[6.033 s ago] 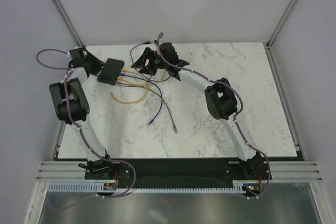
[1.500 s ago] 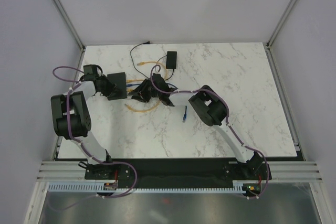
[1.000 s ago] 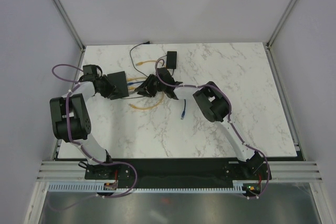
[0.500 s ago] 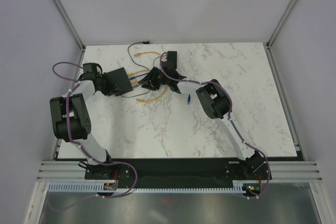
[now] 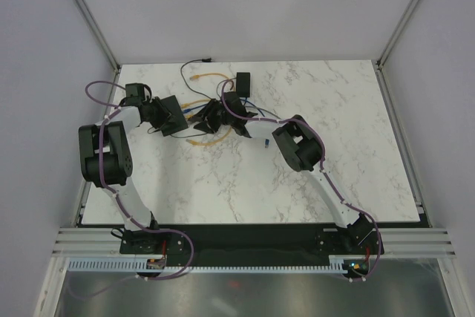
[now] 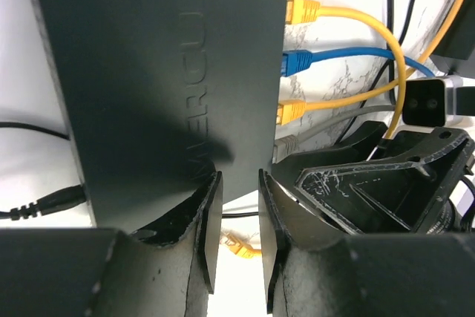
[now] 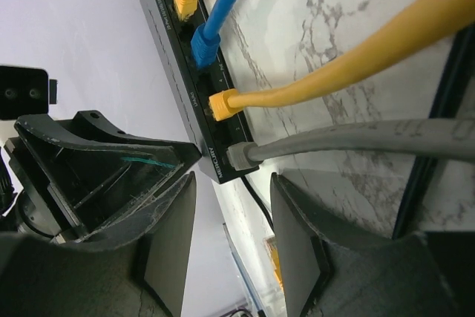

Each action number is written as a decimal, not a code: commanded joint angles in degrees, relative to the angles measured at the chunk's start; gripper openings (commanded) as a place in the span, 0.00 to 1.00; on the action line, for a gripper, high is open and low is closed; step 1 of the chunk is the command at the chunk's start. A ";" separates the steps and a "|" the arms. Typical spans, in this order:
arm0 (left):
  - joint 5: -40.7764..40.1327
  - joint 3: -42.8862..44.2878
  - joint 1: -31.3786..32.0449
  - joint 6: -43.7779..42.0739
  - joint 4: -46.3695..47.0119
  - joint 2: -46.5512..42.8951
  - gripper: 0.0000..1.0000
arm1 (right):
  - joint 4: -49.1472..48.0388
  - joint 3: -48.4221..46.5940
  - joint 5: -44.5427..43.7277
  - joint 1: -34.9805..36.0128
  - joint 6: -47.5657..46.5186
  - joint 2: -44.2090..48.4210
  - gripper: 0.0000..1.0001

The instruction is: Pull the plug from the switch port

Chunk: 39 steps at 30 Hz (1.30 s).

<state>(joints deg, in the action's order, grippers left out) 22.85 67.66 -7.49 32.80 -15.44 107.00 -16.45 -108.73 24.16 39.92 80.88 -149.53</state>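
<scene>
The main risk we see is the switch (image 5: 172, 115) sliding along with the cable instead of giving up its plug. Our left fingers (image 6: 206, 217) stand slightly apart at one corner of the box, with nothing clamped between them. We cannot tell how firmly they press on it, so a hard tug could pivot or drag it.

Our right fingers (image 7: 169, 235) are also apart, gripping nothing. The grey plug (image 7: 239, 156) lies just ahead of the gap between them. If they close on the round cable behind the plug body, we judge the latch may stay caught and the pull would strain the cord. The yellow plug (image 7: 223, 103) sits right beside the grey one and could be pinched too.

The switch lies at the far left of the tabletop (image 5: 312, 176), between both sets of fingers, its port edge facing right. It is flat and matte black, with raised lettering on its top. Four plugs fill the edge: yellow, blue (image 7: 203, 46), yellow, and grey at the end.
</scene>
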 commanded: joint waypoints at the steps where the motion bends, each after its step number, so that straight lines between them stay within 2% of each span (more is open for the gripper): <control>1: 0.88 2.39 0.45 0.34 1.12 0.58 0.33 | -0.51 -0.26 -2.01 0.51 3.40 -1.11 0.53; 9: 0.88 2.04 0.45 0.34 1.12 0.58 0.33 | 1.24 -1.75 -3.86 1.47 3.50 -2.69 0.49; 20: 0.88 1.07 0.45 0.34 1.12 0.49 0.33 | 4.23 -2.10 -5.88 1.83 2.88 -4.01 0.49; 28: 0.88 -0.07 0.45 0.34 1.12 0.05 0.33 | 6.87 -2.63 -7.02 2.26 0.33 -4.63 0.41; 29: -0.60 -0.16 0.45 2.51 -6.89 0.05 0.31 | 7.30 -2.63 -7.29 2.35 0.07 -4.63 0.41; 30: -7.40 -0.33 0.45 2.45 -6.97 0.05 0.31 | 8.52 -2.89 -7.46 2.35 -0.37 -4.71 0.41; 35: -7.47 -0.95 0.45 2.27 -6.97 -0.21 0.31 | 13.19 -4.04 -9.48 2.44 -3.27 -5.06 0.44; 39: -7.73 -1.56 0.45 2.27 -6.97 -0.48 0.31 | 16.35 -4.82 -10.01 2.44 -3.62 -5.77 0.41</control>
<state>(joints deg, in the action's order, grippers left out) 20.03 68.01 -7.20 35.11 -17.76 106.87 -10.57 -113.32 18.11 41.56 80.40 -151.06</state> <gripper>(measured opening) 0.306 0.420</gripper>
